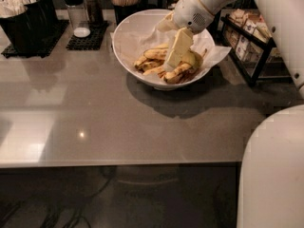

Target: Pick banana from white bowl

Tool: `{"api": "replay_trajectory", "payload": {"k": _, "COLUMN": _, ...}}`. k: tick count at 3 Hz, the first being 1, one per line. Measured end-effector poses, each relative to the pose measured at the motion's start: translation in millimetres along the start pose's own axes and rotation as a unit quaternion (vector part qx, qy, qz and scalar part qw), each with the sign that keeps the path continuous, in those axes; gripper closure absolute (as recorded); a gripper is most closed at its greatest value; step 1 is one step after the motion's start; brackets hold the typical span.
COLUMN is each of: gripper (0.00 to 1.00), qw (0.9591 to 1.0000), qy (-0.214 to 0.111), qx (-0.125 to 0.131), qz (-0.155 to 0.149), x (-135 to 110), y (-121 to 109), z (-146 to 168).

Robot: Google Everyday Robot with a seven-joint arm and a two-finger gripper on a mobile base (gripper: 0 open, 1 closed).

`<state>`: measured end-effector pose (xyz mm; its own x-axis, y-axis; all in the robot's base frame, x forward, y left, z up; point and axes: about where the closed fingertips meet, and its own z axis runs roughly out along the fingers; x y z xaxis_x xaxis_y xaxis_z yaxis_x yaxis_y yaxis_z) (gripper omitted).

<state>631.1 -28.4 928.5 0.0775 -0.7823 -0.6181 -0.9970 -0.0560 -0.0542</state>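
i'm at the reach-in step: my gripper (176, 56) hangs inside the bowl (124, 56) in the upper middle of the frame, its tip down among the bananas (151, 54), touching or just above the right side of the pile. whether it is wide or closed i cannot tell from here, and nothing shows that i hold anything yet. the bananas lie heaped in the bottom of the bowl on the crinkled paper (214, 51), brown-spotted and overlapping, so i judge the pick not yet made. next, as i see it, i must settle around one of them alone, across its width rather than along it, and close firmly but not so hard as to bruise soft fruit. then i lift straight up clear of the rim without dragging the paper or tipping the bowl on the counter (118, 122).
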Motion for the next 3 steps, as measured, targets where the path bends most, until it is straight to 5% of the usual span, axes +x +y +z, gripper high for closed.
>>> {"api": "replay_trajectory", "payload": {"k": 3, "gripper": 0.00, "qw": 0.9992, "qy": -0.001, "qx": -0.012, "qz": 0.037, "x": 32, "y": -16, "z": 17}}
